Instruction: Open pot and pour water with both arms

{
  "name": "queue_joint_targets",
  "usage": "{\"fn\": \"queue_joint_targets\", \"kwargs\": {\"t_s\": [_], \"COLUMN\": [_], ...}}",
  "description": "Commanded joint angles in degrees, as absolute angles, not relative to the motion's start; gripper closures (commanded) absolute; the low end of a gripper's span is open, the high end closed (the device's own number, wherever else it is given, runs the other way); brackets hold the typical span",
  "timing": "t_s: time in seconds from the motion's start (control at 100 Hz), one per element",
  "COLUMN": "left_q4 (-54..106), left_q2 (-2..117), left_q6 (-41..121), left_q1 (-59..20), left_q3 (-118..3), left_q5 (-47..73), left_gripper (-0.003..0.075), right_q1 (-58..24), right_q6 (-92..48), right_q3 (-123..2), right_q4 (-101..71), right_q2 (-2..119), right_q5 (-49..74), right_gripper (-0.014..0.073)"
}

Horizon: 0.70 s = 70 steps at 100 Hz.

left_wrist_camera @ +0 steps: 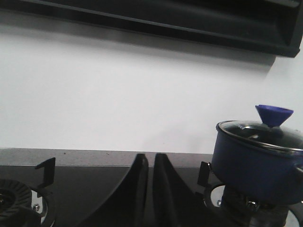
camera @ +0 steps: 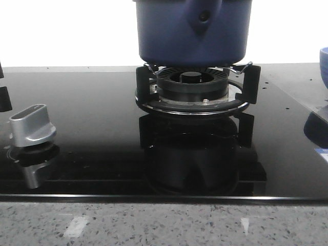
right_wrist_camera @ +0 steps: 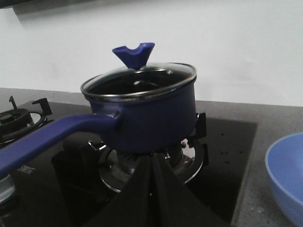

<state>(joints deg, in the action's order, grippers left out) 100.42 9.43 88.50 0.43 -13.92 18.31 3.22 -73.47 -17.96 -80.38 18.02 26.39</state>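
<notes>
Front view, surface: glossy black glass cooktop (camera: 92, 123) set in a speckled grey stone counter (camera: 154, 225); plain white wall behind.
Front view, pot: dark blue pot (camera: 192, 31) sits on the burner grate (camera: 197, 87), handle mount with round hole facing the camera; its upper part is cut off by the frame edge, lid out of sight.
Front view, other: silver control knob (camera: 32, 125) near the left edge; sliver of a blue bowl (camera: 323, 59) at the right edge, mostly cut off.
Front view, arms: neither gripper shows.
Left wrist view, room: white wall, dark range hood (left_wrist_camera: 189, 19) overhead.
Left wrist view, pot: off to one side on its grate, glass lid (left_wrist_camera: 262, 132) on, blue knob (left_wrist_camera: 274, 115) on top; partly cut off.
Left wrist view, left gripper (left_wrist_camera: 147, 189): dark fingers nearly together, narrow gap, nothing between them; well apart from the pot.
Left wrist view, second burner (left_wrist_camera: 14, 201): only partly visible.
Right wrist view, pot: centred, lid on, long blue handle (right_wrist_camera: 42, 137) running out of frame.
Right wrist view, right gripper (right_wrist_camera: 154, 189): fingers pressed together, empty, just in front of the pot; contact cannot be told.
Right wrist view, bowl: beside the cooktop on the counter, cut off.
</notes>
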Motion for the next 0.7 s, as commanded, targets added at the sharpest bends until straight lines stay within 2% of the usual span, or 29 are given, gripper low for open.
{"fn": "queue_joint_targets", "kwargs": {"t_s": [0.0, 0.69], "left_q4": [106.23, 106.12], "left_q2": [7.24, 5.38], "left_q6": [88.41, 88.41], "left_q1": [0.21, 0.21], "left_q3": [-13.97, -13.15], "left_q5": [19.00, 20.05], "left_gripper": [0.0741, 0.0741], "right_q1": [3.12, 3.12], "right_q6": [-74.35, -74.35], "right_q3": [-18.31, -17.69], "right_q4": [-82.12, -82.12], "right_q2": [18.09, 18.09], "right_q5": [25.16, 25.16], "right_gripper": [0.0650, 0.0650]}}
